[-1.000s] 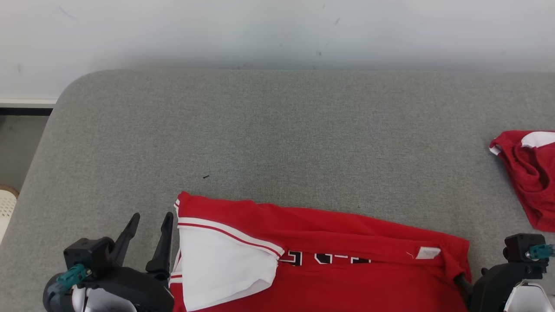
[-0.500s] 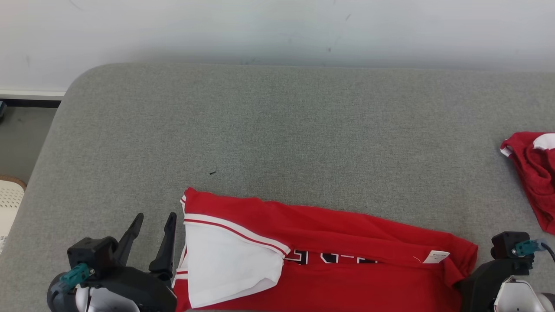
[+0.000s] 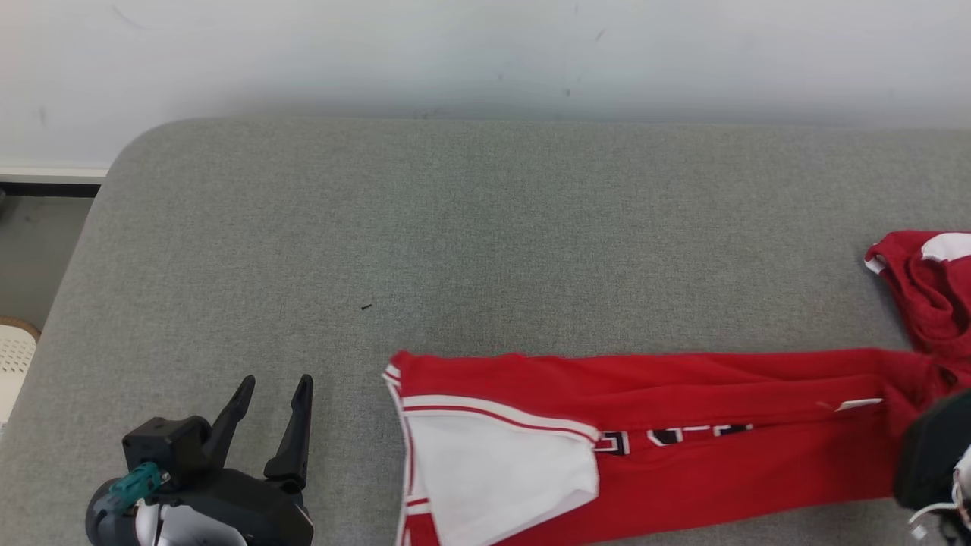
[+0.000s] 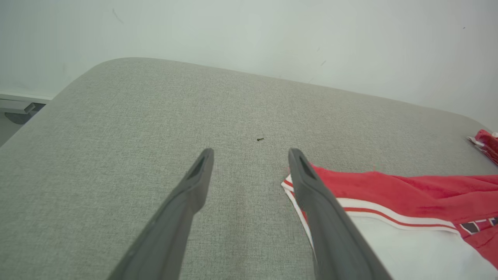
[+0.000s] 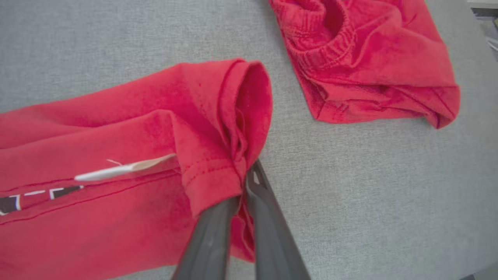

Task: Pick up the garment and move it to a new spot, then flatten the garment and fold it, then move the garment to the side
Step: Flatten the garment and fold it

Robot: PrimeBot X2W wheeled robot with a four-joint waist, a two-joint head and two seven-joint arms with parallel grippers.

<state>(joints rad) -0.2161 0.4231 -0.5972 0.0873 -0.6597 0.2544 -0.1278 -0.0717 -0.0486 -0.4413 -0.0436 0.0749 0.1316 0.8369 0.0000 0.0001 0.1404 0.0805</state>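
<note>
Head view: the garment (image 3: 683, 455), folded into a long red strip with a white panel at its left end, lies along the near edge of the grey tabletop (image 3: 485, 227). Its right end reaches a second red piece (image 3: 925, 296) at the far right. The left claw (image 3: 275, 383) sits near left, fingers apart and empty, clear of the white panel.

Left wrist view: the striped left end of the strip lies just beside the claw's right finger. I cannot tell whether they touch. That claw is best kept out of the way so it does not snag the hem.

Right wrist view: the right claw (image 5: 246, 186) is clamped on the bunched hem at the strip's right end, with the other red piece just beyond. The step looks like shifting the folded garment aside. With only one corner held, a low, level, steady pull along the strip's length should keep the folds from opening. It should stop short of the other piece.
</note>
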